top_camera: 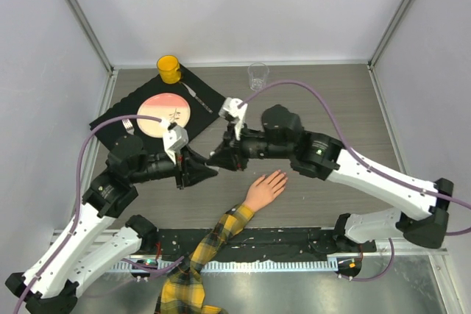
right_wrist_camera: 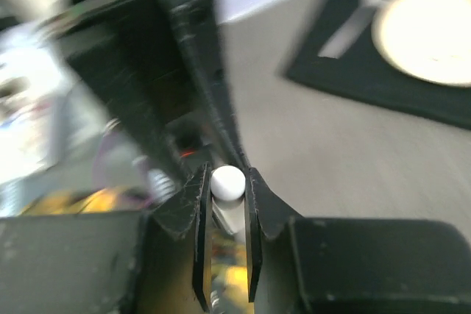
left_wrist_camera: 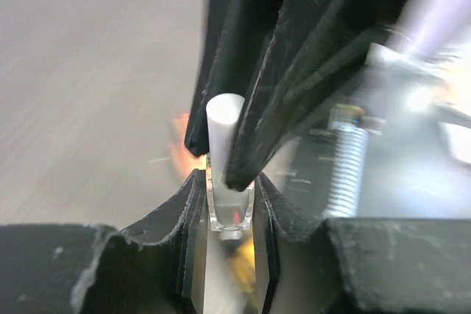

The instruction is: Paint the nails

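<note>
With the left gripper (left_wrist_camera: 229,179) clenched on the bottle (left_wrist_camera: 230,211) and the right gripper (right_wrist_camera: 225,183) pinching its white cap (right_wrist_camera: 227,180), the nails (top_camera: 281,176) lie on the worktop (top_camera: 338,101) just right of both, nearer the right arm.

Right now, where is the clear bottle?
Near the top view's centre, left of the mannequin hand: left jaws hold the bottle, right jaws pinch its cap.

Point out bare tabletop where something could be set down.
Widest bare patch: back right, between the clear glass and the right wall. A smaller one: between mannequin hand and right arm. Crowded: placemat at left, and centre, where the left gripper holds the bottle and the right gripper pinches its cap.
</note>
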